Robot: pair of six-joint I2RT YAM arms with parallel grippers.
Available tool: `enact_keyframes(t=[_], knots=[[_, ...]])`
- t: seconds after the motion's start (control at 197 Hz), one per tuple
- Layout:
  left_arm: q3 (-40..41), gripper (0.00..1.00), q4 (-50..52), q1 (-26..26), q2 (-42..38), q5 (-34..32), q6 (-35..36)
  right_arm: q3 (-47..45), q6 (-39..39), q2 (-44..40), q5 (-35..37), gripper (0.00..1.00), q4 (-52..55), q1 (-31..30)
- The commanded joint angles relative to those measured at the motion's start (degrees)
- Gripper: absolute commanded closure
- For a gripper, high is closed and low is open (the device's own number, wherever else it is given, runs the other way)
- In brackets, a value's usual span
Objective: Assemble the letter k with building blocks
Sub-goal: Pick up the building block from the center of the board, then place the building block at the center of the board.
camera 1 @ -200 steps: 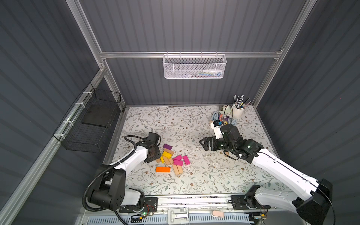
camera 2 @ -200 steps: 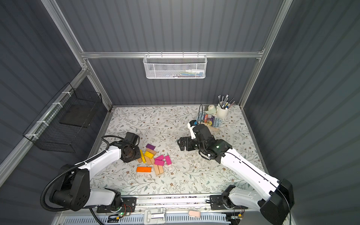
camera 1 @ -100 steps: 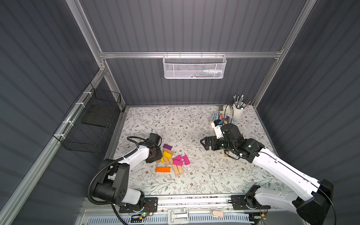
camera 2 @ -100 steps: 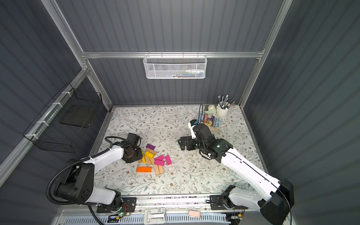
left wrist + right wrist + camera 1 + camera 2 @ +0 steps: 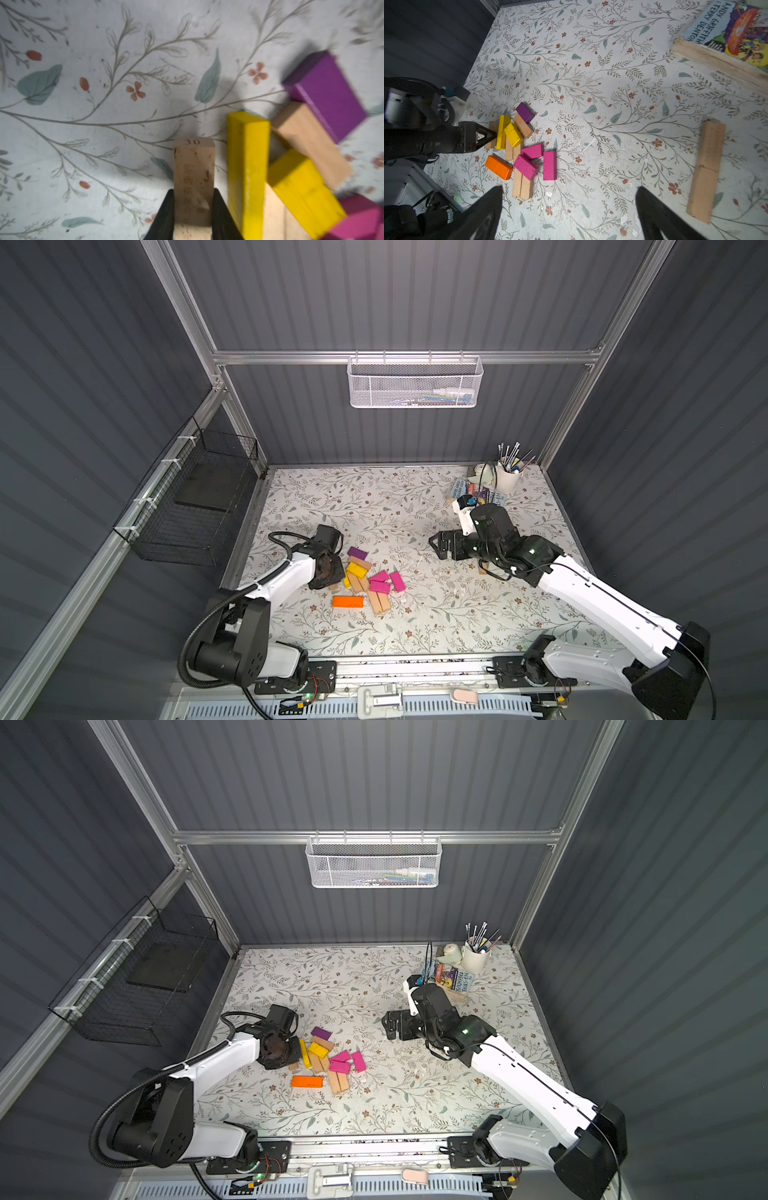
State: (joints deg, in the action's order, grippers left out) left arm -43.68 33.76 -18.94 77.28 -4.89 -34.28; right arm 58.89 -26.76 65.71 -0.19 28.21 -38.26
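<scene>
Floral tabletop [image 5: 415, 510] is strewn on its left side with the building blocks [image 5: 370, 583]. At the pile's edge a tan block [image 5: 194, 166], just beside a yellow block [image 5: 247, 166], is clamped by the left gripper [image 5: 193, 193]. Well apart, the right gripper [image 5: 570, 188] is held wide open, empty.

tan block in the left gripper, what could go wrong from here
1. The left gripper is shut on the tan block. A yellow block stands on its narrow edge close beside it, so lifting or swinging sideways could tip it over.
2. The fingers press only the block's narrow side faces, so it might twist or slip during the carry.
</scene>
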Motion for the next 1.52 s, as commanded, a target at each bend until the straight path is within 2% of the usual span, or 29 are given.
enact_keyframes(t=[0.0,0.071,0.233,0.457,0.665,0.807,0.903,0.969,1.218,1.385,1.517], knots=[[-6.4,0.8,1.0,-3.8,-4.0,2.7,-0.9,-1.2,-1.3,-2.6,0.8,0.01,-1.9,3.3],[-10.6,0.81,0.7,-10.1,-2.5,0.4,-2.4,-2.3,-1.9,-4.0,-0.4,0.01,-2.5,5.8],[-17.5,0.81,-5.5,-22.3,7.6,0.0,-6.5,-4.7,-2.5,-7.3,-0.5,0.01,-1.9,12.7],[-29.7,0.81,-10.4,-31.3,25.1,-2.2,-7.6,-7.3,-1.9,-12.3,-3.0,0.01,0.7,23.2],[-39.8,0.81,-10.6,-34.6,37.3,-1.9,-8.4,-8.5,-1.2,-13.6,-5.1,0.01,2.4,26.3],[-43.4,0.81,-11.2,-36.0,42.8,-1.2,-9.4,-8.4,-0.8,-13.1,-5.7,0.01,3.1,26.8],[-44.9,0.77,-11.3,-36.2,45.0,-1.0,-9.8,-8.5,-0.7,-13.0,-6.2,0.01,3.3,27.1],[-45.6,0.7,-11.5,-36.2,46.2,-0.4,-9.8,-8.7,-0.7,-13.1,-6.6,0.01,3.3,27.3],[-46.0,0.57,-11.9,-36.3,46.8,-0.2,-9.9,-8.9,-0.7,-13.5,-7.3,0.01,4.0,27.9],[-45.3,0.56,-11.9,-36.2,44.5,-0.4,-9.4,-8.6,-1.3,-13.6,-8.2,0.01,4.2,27.8],[-41.1,0.56,-13.8,-36.1,37.7,-2.1,-6.4,-7.9,-1.8,-12.1,-9.6,0.02,5.2,27.9]])
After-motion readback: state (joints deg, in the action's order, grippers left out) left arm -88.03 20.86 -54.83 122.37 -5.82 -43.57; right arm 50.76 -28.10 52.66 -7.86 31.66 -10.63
